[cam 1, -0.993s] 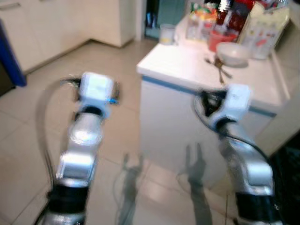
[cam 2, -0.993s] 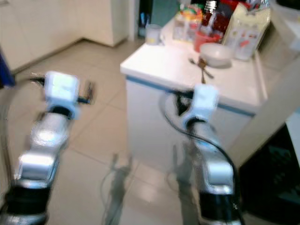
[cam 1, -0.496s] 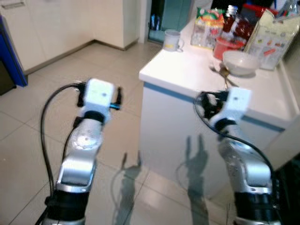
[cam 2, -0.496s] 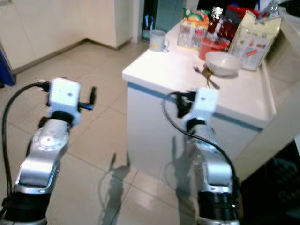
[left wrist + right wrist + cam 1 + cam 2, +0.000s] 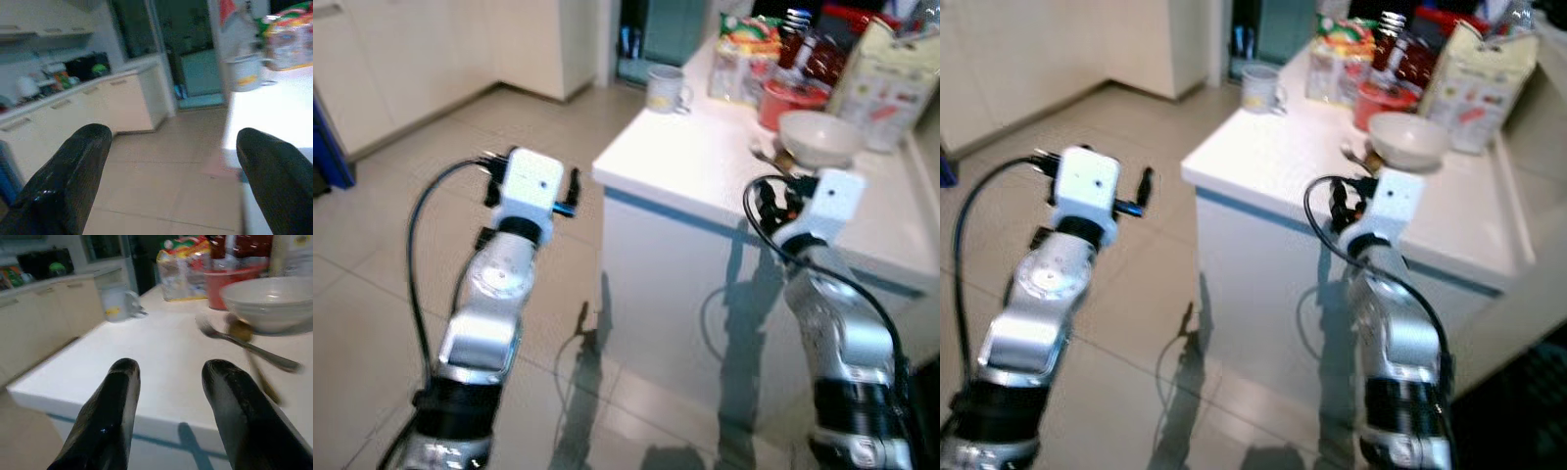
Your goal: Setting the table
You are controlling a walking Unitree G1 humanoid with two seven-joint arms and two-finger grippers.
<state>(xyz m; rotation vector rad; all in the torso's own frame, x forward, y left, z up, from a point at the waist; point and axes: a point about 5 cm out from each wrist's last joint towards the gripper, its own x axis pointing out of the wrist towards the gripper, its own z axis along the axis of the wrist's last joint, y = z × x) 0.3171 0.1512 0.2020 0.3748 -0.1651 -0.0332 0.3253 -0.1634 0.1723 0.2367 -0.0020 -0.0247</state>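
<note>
**White counter draws nearer as the robot closes in**

White and glossy, the countertop (image 5: 705, 157) now sits closer than a second ago; the approach is nearly done. The right gripper (image 5: 171, 382), fingers parted and empty, hovers at the counter's near edge. The left gripper (image 5: 171, 161), wide open and empty, hangs beside the counter over floor tiles. The right wrist view reveals the metal fork (image 5: 249, 350) lying across the spoon by the pale ceramic bowl (image 5: 271, 301), and the white mug (image 5: 117, 303) at the counter's far corner.
</note>
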